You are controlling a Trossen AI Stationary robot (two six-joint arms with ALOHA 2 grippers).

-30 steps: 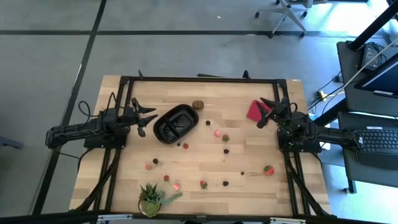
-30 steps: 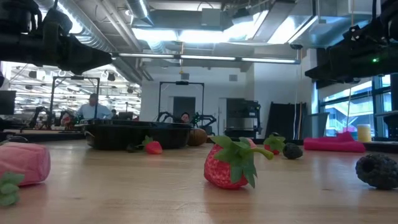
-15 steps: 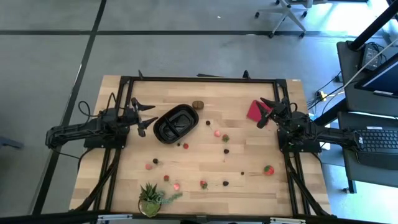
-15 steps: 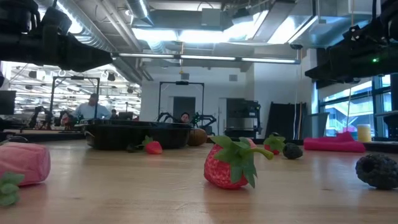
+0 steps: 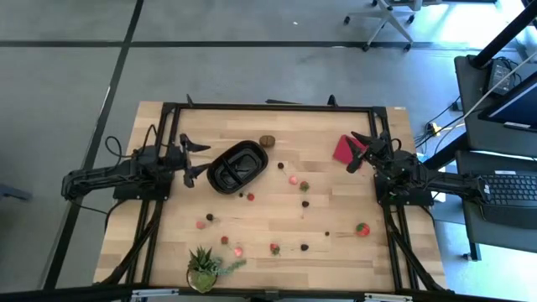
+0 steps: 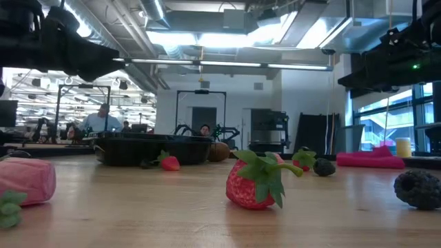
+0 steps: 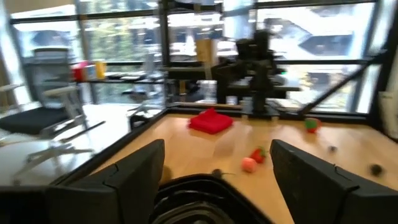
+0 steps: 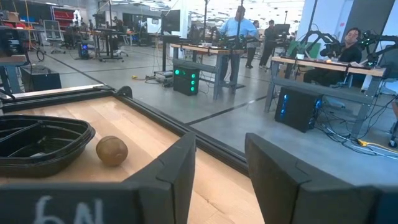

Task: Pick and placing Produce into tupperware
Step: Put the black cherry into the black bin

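Tray (image 5: pixel 237 165), black and oblong, lies left of the table's middle in the high view, with the left gripper (image 5: pixel 195 157) just beside its left end, fingers spread wide and holding nothing. Only the high view shows the whole spread: one tray, one brown ball (image 5: pixel 267 141) near the tray's far right end, one red square (image 5: pixel 345 149), one potted plant (image 5: pixel 204 267) at the near edge, and about a dozen small fruit pieces scattered apart on the wood, among them a strawberry (image 5: pixel 362 227) to the right. The low view alone gives a close strawberry (image 6: pixel 253 182) with a green top and a dark berry (image 6: pixel 418 187). The right wrist view shows people at desks beyond the table. The right gripper (image 5: pixel 362 151) hangs over the red square, its fingers partly apart and empty.
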